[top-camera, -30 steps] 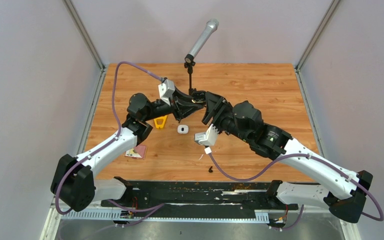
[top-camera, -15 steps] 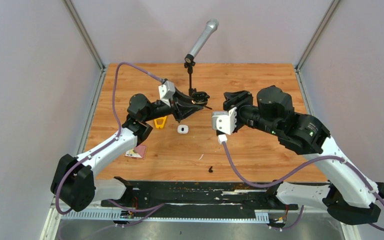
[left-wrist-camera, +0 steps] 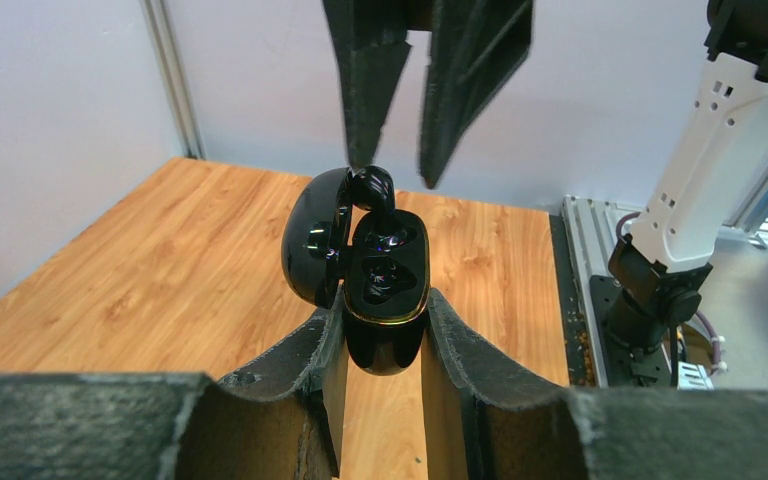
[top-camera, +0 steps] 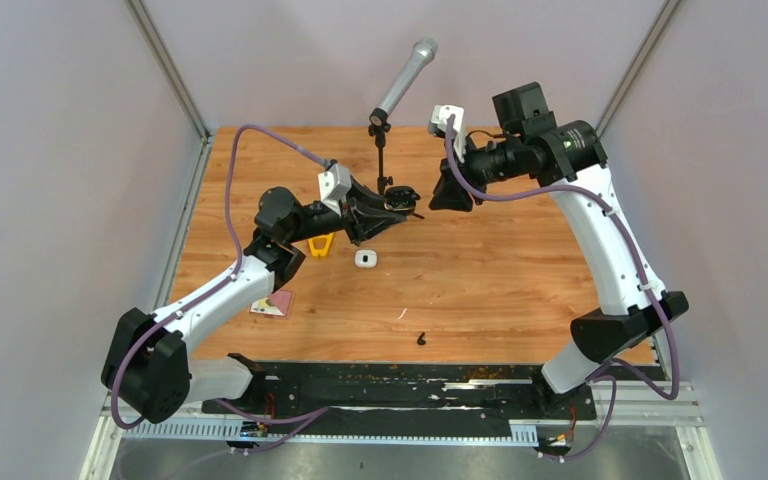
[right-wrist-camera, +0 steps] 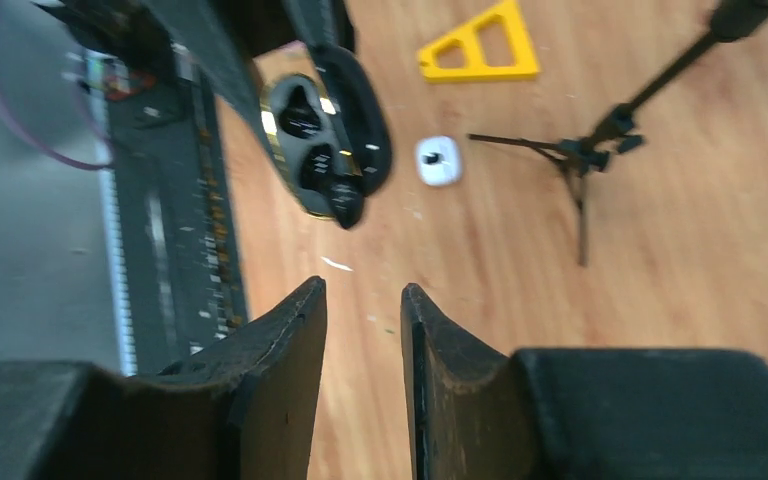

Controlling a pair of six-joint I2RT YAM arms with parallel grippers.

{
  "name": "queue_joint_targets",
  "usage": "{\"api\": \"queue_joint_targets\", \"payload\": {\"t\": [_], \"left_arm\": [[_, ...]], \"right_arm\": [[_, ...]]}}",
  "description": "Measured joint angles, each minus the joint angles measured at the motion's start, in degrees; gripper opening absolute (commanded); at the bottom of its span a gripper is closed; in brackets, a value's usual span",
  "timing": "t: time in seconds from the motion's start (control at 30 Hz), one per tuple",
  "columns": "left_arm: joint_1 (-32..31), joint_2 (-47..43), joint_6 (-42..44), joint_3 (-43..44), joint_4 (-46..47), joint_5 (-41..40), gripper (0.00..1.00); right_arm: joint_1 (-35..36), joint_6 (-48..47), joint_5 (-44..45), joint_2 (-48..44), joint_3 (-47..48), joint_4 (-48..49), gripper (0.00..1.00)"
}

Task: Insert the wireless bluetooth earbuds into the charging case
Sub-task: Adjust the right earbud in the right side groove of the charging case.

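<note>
My left gripper (left-wrist-camera: 385, 312) is shut on an open black charging case (left-wrist-camera: 387, 292), held above the table with its lid (left-wrist-camera: 315, 250) swung to the left. A black earbud (left-wrist-camera: 372, 188) sticks out of the case's far socket; the near socket looks empty. The case also shows in the top view (top-camera: 400, 197) and the right wrist view (right-wrist-camera: 325, 140). My right gripper (right-wrist-camera: 363, 290) is open and empty, a short way right of the case in the top view (top-camera: 448, 192). A black earbud (top-camera: 421, 339) and a thin white scrap (top-camera: 401, 314) lie on the table near the front.
A white charging case (top-camera: 364, 259) lies on the wooden table (top-camera: 520, 270) below the held case. A yellow triangle (top-camera: 320, 243), a microphone on a small tripod (top-camera: 384, 150) and a pink card (top-camera: 273, 303) are nearby. A black rail (top-camera: 400, 385) runs along the front edge.
My right gripper has drawn away from the black case, a little to the right, and has turned a long way round. The left gripper and case have stayed still.
</note>
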Motion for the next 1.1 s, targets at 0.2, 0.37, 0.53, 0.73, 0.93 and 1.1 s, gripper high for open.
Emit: {"api": "queue_joint_targets", "payload": {"t": [0.2, 0.37, 0.53, 0.73, 0.93, 1.1], "left_arm": [[0.0, 0.0, 0.3, 0.0, -0.9, 0.0, 0.00], [0.0, 0.0, 0.3, 0.0, -1.3, 0.0, 0.00], [0.0, 0.0, 0.3, 0.0, -1.3, 0.0, 0.00], [0.0, 0.0, 0.3, 0.0, -1.3, -0.1, 0.00], [0.0, 0.0, 0.3, 0.0, -1.3, -0.5, 0.00], [0.0, 0.0, 0.3, 0.0, -1.5, -0.6, 0.00]], "right_arm": [[0.2, 6.8, -7.7, 0.3, 0.3, -0.7, 0.36], [0.2, 9.2, -9.7, 0.3, 0.3, -0.5, 0.36], [0.2, 10.8, -9.3, 0.6, 0.2, 0.9, 0.40], [0.2, 11.8, -8.2, 1.4, -1.0, 3.0, 0.48], [1.5, 11.6, -7.7, 1.8, -1.3, 4.9, 0.47], [4.0, 9.7, -6.5, 1.7, -2.9, 5.5, 0.46]]}}
